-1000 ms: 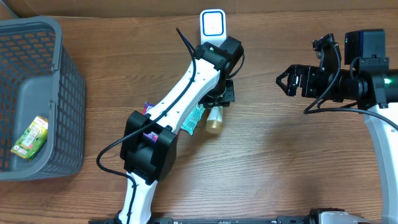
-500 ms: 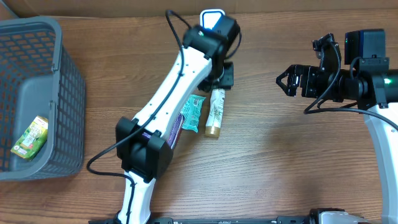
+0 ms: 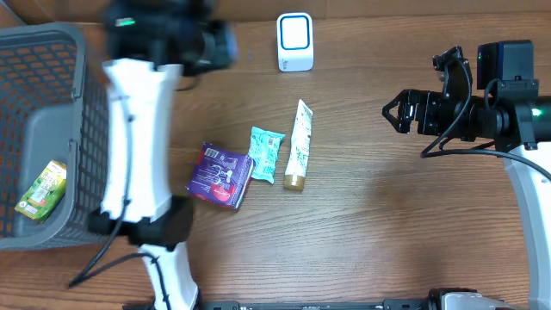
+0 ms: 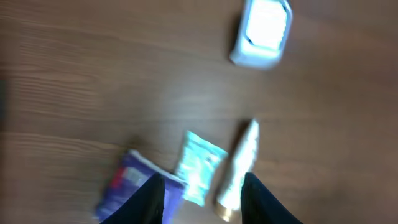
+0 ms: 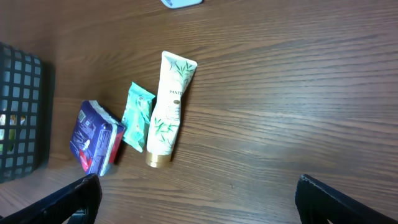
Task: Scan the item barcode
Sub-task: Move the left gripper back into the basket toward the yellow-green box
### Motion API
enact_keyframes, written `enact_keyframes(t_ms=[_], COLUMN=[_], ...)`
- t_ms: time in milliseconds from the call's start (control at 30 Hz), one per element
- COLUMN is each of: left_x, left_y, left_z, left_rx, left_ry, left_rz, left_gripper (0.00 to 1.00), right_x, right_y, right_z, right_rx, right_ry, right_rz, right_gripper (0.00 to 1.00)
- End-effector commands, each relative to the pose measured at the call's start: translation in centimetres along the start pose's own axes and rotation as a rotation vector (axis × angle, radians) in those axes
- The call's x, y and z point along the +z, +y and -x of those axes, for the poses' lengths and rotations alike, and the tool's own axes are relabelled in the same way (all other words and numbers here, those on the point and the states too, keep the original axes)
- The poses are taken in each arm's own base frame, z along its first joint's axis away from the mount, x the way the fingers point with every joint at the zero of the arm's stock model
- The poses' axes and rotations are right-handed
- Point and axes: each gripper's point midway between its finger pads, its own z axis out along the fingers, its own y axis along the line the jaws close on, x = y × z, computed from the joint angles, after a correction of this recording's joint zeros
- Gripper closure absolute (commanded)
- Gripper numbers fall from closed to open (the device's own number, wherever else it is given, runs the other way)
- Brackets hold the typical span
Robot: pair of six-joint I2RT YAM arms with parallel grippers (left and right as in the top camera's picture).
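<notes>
The purple glossy packet (image 3: 220,175) lies flat at mid-table, leftmost of three goods in a row. I take it as an item to be scanned, and a barcode shows on its upper face.

At the far left stands a grey mesh plastic basket (image 3: 99,129) with a green-and-yellow pouch (image 3: 41,191) inside. The left gripper (image 4: 202,180) hangs near the basket's far corner. It is blurred, its fingers parted with the three goods on the table below seen between them.

Just right of the packet, touching or nearly so, lies a teal foil sachet (image 3: 266,155), then a white plastic tube with a gold cap (image 3: 298,146). Beyond the tube stands a white box-shaped scanner (image 3: 294,41) with a blue-lit face. At the right, the right gripper (image 5: 199,190) is spread wide and empty, well apart from everything.

The packet looks light, soft and slick and would likely crumple. A pinch across its narrow width, on the side away from the sachet, seems safest.
</notes>
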Motion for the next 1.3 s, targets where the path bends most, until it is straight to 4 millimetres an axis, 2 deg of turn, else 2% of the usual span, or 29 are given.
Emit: enact_keyframes(t_ms=[0,133,267,300,367,533,600,800,967,1200,1267], left_x=[-5.7,-9.4,-11.1,-11.2,-10.9,-8.7,-7.4,-3.6,0.2,5.8,7.1], left_y=[4.2,11.3,18.5,20.4,24.2,31.3,33.2,37.3,39.8,42.1,42.2], left_z=[1.8,2.7,2.1,1.7,0.6,-3.3,-4.5,-7.5,-8.8,-10.1,-11.1], left_rx=[-0.033,-0.173,-0.339,-0.385,-0.476,-0.669,-0.723,-0.829,-0.854,-0.771,-0.743], left_ry=[-0.143,-0.236,-0.252,-0.242,-0.204,-0.067,-0.027,0.056,0.058,0.043,0.064], left_rz=[0.019,0.131,0.242,0.273,0.329,0.424,0.441,0.509,0.556,0.553,0.548], left_gripper=[0.67,0.64,0.57,0.55,0.43,0.35,0.33,0.32,0.32,0.29,0.24], right_x=[-0.6,-0.6,-0.6,-0.6,-0.6,-0.6,-0.6,-0.6,-0.6,-0.6,-0.6], right_y=[0.6,0.6,0.6,0.6,0.6,0.6,0.6,0.6,0.6,0.6,0.6], right_z=[0.7,0.7,0.7,0.7,0.7,0.7,0.7,0.7,0.7,0.7,0.7], right_rx=[-0.021,-0.021,-0.021,-0.021,-0.021,-0.021,-0.021,-0.021,-0.021,-0.021,-0.021], right_ry=[-0.030,-0.030,-0.030,-0.030,-0.030,-0.030,-0.030,-0.030,-0.030,-0.030,-0.030], right_rz=[0.002,0.002,0.002,0.002,0.001,0.002,0.001,0.002,0.002,0.001,0.002], right_gripper=[0.00,0.00,0.00,0.00,0.00,0.00,0.00,0.00,0.00,0.00,0.00])
